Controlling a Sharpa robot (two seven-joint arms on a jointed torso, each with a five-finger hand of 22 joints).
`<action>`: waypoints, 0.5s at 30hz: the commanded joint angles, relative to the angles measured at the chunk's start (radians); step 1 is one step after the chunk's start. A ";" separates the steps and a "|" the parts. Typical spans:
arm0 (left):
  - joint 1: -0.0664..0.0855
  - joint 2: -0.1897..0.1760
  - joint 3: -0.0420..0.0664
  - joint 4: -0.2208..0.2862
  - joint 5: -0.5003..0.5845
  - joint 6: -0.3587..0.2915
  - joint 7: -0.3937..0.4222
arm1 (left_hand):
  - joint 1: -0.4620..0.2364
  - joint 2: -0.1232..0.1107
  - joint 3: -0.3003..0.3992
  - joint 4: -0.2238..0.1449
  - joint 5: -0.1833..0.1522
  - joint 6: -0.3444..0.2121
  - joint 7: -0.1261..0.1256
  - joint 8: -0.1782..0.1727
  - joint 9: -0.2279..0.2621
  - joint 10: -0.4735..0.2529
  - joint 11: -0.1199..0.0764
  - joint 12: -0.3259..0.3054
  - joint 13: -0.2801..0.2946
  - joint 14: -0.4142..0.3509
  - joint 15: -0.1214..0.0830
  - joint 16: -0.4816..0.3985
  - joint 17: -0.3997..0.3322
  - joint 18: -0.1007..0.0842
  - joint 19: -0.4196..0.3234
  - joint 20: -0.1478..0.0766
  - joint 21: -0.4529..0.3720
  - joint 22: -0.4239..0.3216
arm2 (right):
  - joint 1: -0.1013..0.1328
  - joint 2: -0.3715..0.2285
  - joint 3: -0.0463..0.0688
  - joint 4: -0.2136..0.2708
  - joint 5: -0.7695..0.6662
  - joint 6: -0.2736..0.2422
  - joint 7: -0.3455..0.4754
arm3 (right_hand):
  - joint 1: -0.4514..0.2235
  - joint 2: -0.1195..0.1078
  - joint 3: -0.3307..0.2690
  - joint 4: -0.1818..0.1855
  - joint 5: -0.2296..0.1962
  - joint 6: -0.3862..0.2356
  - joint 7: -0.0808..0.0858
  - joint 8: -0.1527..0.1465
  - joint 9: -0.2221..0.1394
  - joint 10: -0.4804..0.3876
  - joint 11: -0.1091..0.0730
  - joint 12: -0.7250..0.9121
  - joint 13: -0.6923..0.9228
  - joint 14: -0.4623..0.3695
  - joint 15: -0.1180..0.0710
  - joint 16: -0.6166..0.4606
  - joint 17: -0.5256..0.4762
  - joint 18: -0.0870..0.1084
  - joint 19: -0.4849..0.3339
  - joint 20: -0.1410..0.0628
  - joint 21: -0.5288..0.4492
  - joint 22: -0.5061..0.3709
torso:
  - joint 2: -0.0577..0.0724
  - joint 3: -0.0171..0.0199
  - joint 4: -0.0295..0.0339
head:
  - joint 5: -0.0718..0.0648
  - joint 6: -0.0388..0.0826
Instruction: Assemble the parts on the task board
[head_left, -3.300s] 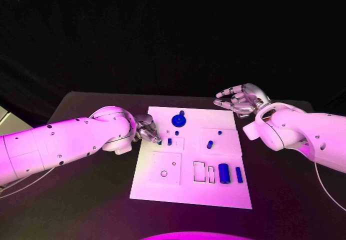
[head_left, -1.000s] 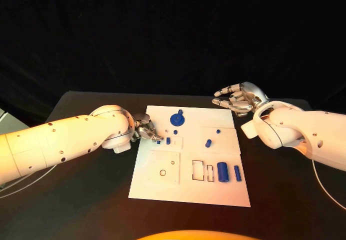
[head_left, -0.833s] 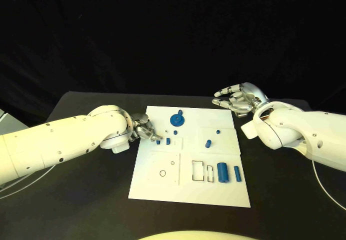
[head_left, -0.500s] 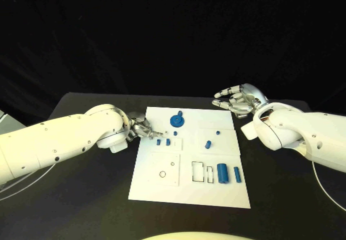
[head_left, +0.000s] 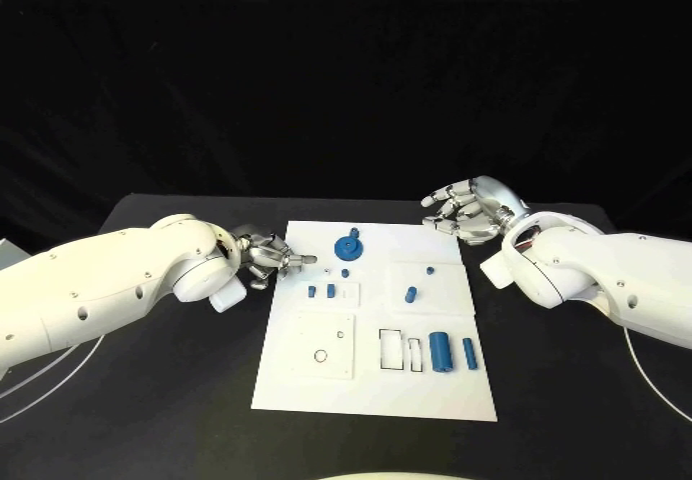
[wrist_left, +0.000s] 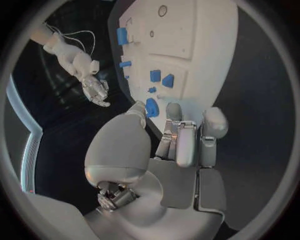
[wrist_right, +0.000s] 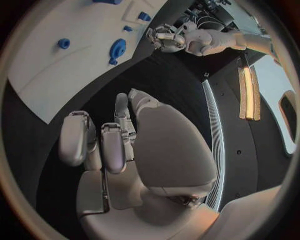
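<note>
Back at the left edge of the task board (head_left: 375, 385) now with the left hand (head_left: 267, 258), empty and loosely spread, leaving two small parts (head_left: 312, 291) standing on it side by side, right hand (head_left: 464, 208) idle, loosely open and empty past the far corner; suggests that placement is done.

You had a black table (head_left: 173, 400) in front of the robot, dark and matte, running out past both sides of the work area. Flat on its middle lay the white task board (head_left: 375, 385), a tall rectangle with its long sides running away from the robot and its near edge slightly skewed. A thin pale cable (head_left: 43, 385) trailed across the table's near left corner.
</note>
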 joint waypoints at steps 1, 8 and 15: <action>0.000 -0.018 0.001 0.007 0.257 -0.052 0.256 | 0.093 0.025 0.039 -0.009 0.007 -0.033 0.020 -0.019 -0.032 -0.102 0.022 -0.068 -0.045 -0.151 0.019 -0.160 -0.231 0.052 -0.209 0.016 -0.194 -0.238 | -0.004 -0.012 -0.001 0.016 -0.201 0.088 -0.015 | 0.010 -0.031 0.074 -0.015 0.004 0.028 0.008 -0.001 -0.003 0.029 0.007 -0.094 -0.101 0.033 -0.006 -0.010 -0.009 0.008 0.000 0.002 0.000 0.014 | 0.001 0.0005 0.0002 | -0.019 0.009; -0.004 -0.076 0.001 0.033 0.449 -0.035 0.542 | 0.206 -0.016 0.153 -0.001 0.003 -0.058 0.057 -0.054 -0.179 -0.210 0.067 -0.256 -0.236 -0.439 0.070 -0.416 -0.546 0.057 -0.294 0.070 -0.412 -0.377 | -0.013 -0.042 -0.003 0.051 -0.435 0.126 -0.055 | -0.027 -0.057 0.149 -0.056 -0.017 0.068 0.011 0.004 0.001 0.034 0.016 -0.239 -0.251 0.033 0.006 -0.018 -0.023 0.005 0.008 0.009 0.019 0.033 | 0.002 -0.0003 0.0000 | -0.036 0.022; -0.016 -0.123 0.001 0.069 0.530 -0.022 0.698 | 0.258 -0.096 0.320 -0.009 0.001 -0.011 0.060 -0.079 -0.363 -0.126 0.081 -0.468 -0.463 -0.556 0.098 -0.608 -0.731 0.057 -0.307 0.105 -0.665 -0.543 | -0.039 -0.047 -0.004 0.065 -0.711 0.155 -0.149 | -0.078 -0.083 0.159 -0.065 -0.046 0.070 0.009 0.001 0.003 0.003 0.029 -0.325 -0.352 0.036 0.019 -0.017 -0.026 0.004 0.011 0.018 0.023 0.041 | 0.001 0.0003 0.0009 | -0.052 0.030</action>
